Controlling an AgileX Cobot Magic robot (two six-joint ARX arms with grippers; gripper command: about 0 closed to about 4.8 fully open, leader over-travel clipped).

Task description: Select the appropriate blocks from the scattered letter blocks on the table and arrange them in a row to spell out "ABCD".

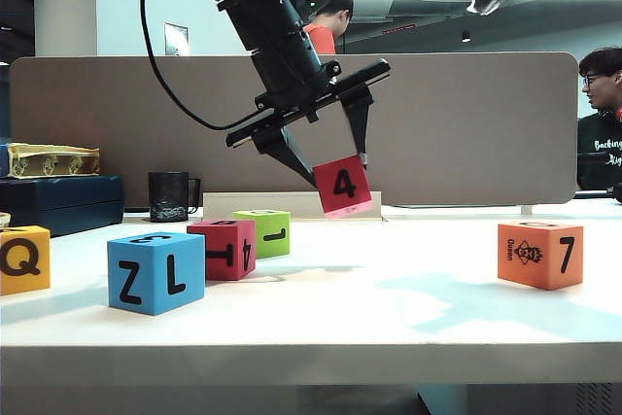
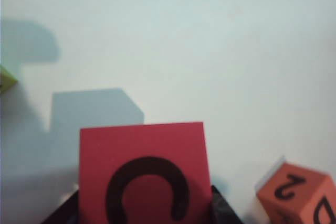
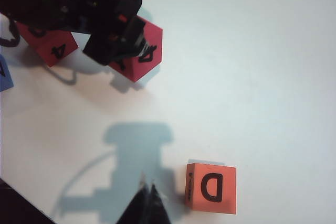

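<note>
My left gripper (image 1: 335, 174) hangs above the middle of the table (image 1: 389, 308), shut on the pink-red block (image 1: 342, 185), which is tilted with its 4 facing forward. In the left wrist view the same block (image 2: 143, 166) shows a C between the dark fingers (image 2: 224, 208). On the table rest the yellow-orange Q block (image 1: 23, 259), the blue Z L block (image 1: 155, 272), the red block (image 1: 224, 248), the lime-green block (image 1: 264, 231) and, far right, the orange block (image 1: 540, 254). My right gripper (image 3: 148, 195) is shut and empty, high above the table.
A black mug (image 1: 170, 196) and a dark blue box (image 1: 58, 203) with a yellow case on top stand at the back left. A beige partition (image 1: 466, 123) closes the far side, with two people behind it. The table's thick front edge (image 1: 311, 362) runs across.
</note>
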